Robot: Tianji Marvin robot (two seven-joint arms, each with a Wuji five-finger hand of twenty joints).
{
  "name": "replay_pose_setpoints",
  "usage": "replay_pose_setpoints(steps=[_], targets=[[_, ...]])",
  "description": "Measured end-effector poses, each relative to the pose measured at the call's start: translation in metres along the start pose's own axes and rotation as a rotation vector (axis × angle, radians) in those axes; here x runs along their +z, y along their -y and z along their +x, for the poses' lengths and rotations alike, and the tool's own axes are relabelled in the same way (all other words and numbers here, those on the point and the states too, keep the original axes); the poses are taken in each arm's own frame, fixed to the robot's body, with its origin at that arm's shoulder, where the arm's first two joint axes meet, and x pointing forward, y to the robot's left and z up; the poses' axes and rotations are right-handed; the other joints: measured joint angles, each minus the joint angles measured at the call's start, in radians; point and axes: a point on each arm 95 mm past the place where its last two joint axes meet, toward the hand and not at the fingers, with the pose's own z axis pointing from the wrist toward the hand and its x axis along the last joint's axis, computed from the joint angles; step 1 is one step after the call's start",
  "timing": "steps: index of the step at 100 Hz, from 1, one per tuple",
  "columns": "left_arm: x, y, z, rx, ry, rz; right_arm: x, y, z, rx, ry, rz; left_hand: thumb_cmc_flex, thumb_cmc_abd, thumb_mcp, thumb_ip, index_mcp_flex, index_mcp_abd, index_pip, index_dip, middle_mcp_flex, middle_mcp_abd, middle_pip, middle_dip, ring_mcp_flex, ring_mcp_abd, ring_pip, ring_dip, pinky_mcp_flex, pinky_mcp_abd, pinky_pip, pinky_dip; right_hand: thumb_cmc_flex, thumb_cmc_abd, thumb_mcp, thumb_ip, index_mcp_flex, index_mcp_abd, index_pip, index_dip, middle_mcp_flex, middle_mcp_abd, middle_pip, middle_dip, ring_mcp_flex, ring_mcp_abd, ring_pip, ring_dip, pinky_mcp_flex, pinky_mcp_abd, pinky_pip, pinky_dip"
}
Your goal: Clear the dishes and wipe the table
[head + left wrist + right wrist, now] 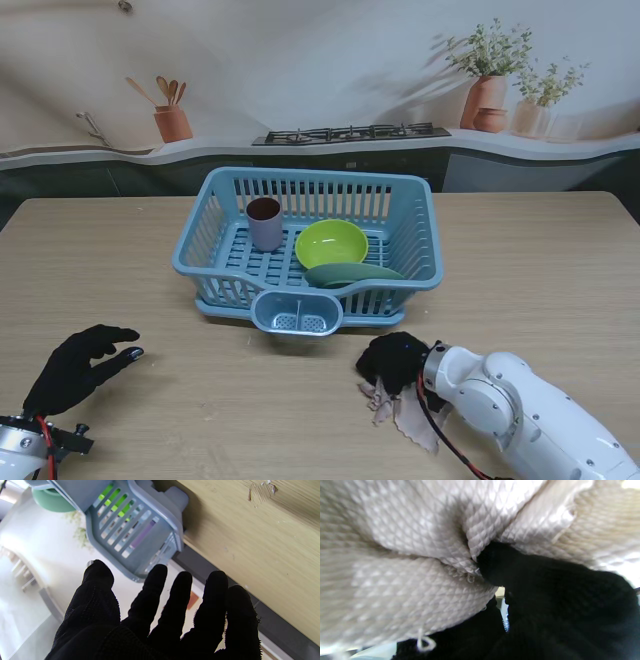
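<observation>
The dishes look already cleared, so the step in hand seems to be the wiping. In the stand view a mauve plastic cup with a dark inside (pixel 265 222), a lime-green round bowl (pixel 332 243) and a flat dark-green plate (pixel 354 273) all sit inside the light-blue slotted plastic dish basket (pixel 415 215), which stands in the middle of the pale wooden table (pixel 540 270).

The black-gloved right hand (pixel 393 362) is on the table just in front of the basket, nearer to me, and its fingers are closed on a crumpled beige waffle-textured cloth (pixel 398 410) — the right wrist view shows the fabric (pixel 402 562) bunched tightly against the glove (pixel 560 605). The black-gloved left hand (pixel 78 368) is over the near left part of the table, well apart from the basket, with fingers (pixel 156 590) spread and holding nothing.

The next move probably calls for pressing the cloth flat on the wood and sweeping it over the bare surface, without pushing the basket.

No brand, label or writing can be read on anything.
</observation>
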Motion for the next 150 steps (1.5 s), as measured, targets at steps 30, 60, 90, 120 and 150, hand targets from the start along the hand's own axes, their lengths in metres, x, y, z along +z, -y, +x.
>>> replay_pose_setpoints(steps=[30, 60, 90, 120, 150], targets=[[0.000, 0.001, 0.000, 0.000, -0.001, 0.008, 0.006, -0.001, 0.010, 0.014, -0.030, -0.005, 0.000, 0.000, 0.000, 0.000, 0.000, 0.000, 0.000, 0.000, 0.000, 0.000, 0.000, 0.000, 0.000, 0.000, 0.000, 0.000, 0.000, 0.000, 0.000, 0.000, 0.000, 0.011, -0.033, -0.001, -0.009, -0.002, -0.027, -0.018, -0.007, -0.016, -0.009, -0.002, 0.000, -0.009, 0.000, 0.000, 0.000, -0.012, 0.000, 0.000], [-0.001, 0.001, 0.000, 0.002, -0.002, 0.012, -0.029, 0.010, -0.016, -0.026, 0.072, -0.028, 0.000, 0.000, -0.010, 0.000, 0.000, 0.000, 0.000, 0.000, 0.000, 0.000, 0.000, 0.000, 0.000, 0.000, 0.000, 0.000, 0.000, 0.000, 0.000, 0.000, 0.000, 0.012, -0.037, -0.003, -0.010, -0.019, 0.005, -0.010, -0.012, -0.026, -0.019, -0.004, 0.000, -0.017, 0.000, 0.000, 0.000, -0.020, 0.000, 0.000], [-0.001, 0.001, 0.000, 0.001, -0.002, 0.010, -0.061, 0.017, -0.045, -0.092, 0.159, -0.025, 0.000, 0.000, -0.010, 0.000, 0.000, 0.000, 0.000, 0.000, 0.000, 0.000, 0.000, 0.000, 0.000, 0.000, 0.000, 0.000, 0.000, 0.000, 0.000, 0.000, 0.000, 0.012, -0.027, -0.003, -0.010, -0.024, 0.036, 0.000, -0.015, -0.024, -0.035, -0.017, 0.000, -0.017, 0.000, 0.000, 0.000, -0.020, 0.000, 0.000], [-0.001, 0.001, 0.000, -0.001, -0.002, 0.007, -0.048, 0.013, -0.038, -0.030, 0.138, -0.008, 0.000, 0.000, -0.010, 0.000, 0.000, 0.000, 0.000, 0.000, 0.000, 0.000, 0.000, 0.000, 0.000, 0.000, 0.000, 0.000, 0.000, 0.000, 0.000, 0.000, 0.002, 0.010, -0.006, -0.001, -0.003, -0.006, 0.032, 0.003, -0.006, -0.004, -0.017, -0.004, 0.000, -0.005, 0.000, 0.000, 0.000, -0.004, 0.000, 0.000], [-0.001, 0.000, 0.000, -0.008, 0.002, 0.000, -0.009, 0.005, 0.007, 0.096, 0.000, 0.004, 0.000, 0.000, -0.010, 0.000, 0.000, 0.000, 0.000, 0.000, 0.000, 0.000, 0.000, 0.000, 0.000, 0.000, 0.000, 0.000, 0.000, 0.000, -0.001, 0.000, 0.001, 0.011, -0.043, -0.001, -0.007, 0.001, -0.060, -0.037, 0.000, -0.011, -0.016, -0.002, 0.000, -0.006, -0.014, 0.000, 0.000, -0.004, -0.014, -0.003]])
